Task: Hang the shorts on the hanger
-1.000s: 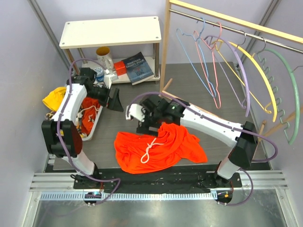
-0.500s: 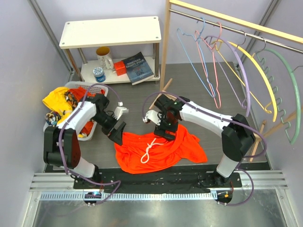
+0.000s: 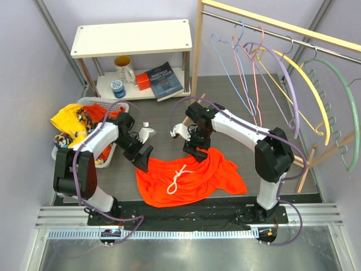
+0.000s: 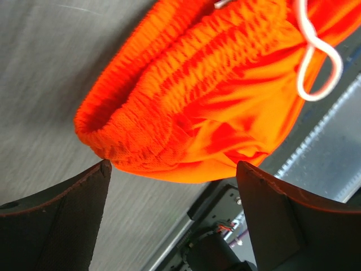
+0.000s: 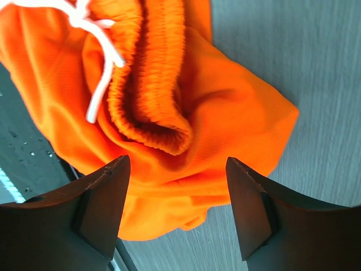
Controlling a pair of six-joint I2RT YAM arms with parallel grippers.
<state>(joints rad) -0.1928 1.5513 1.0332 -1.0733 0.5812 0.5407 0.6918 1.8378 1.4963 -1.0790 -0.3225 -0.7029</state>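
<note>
1. The counter (image 3: 169,121) is a grey wood-grain surface with both arms bolted at its near edge and a wooden-framed clothes rail (image 3: 265,22) standing over its far right part.
2. A white two-tier shelf (image 3: 131,36) stands at the far left; its lower tier carries a mug (image 3: 124,69), a small round tin (image 3: 118,88), an orange box (image 3: 142,81) and a dark book (image 3: 164,80).
3. The shorts (image 3: 189,178) lie crumpled on the counter near the front, between the two arms, with the white drawstring (image 3: 179,177) looped on top.
4. A white laundry basket (image 3: 101,160) at the left edge holds a yellow garment (image 3: 65,118) and a yellow-and-black patterned cloth (image 3: 84,117), with more orange fabric inside.
5. The left gripper (image 3: 142,159) is released, its jaws spread wide just at the left end of the shorts' elastic waistband (image 4: 169,96); the wrist view shows fabric lying ahead of the fingers, not between them.
6. The right gripper (image 3: 196,151) is likewise released, jaws wide apart over the bunched right end of the waistband, with nothing clamped.
7. The hanger (image 3: 230,66) hangs from the rail, well apart from the shorts, beside a thin pink hanger (image 3: 255,84) and a lilac curved hanger (image 3: 289,84).
8. Yellow (image 3: 313,93) and green (image 3: 348,107) hangers hang further right.
</note>
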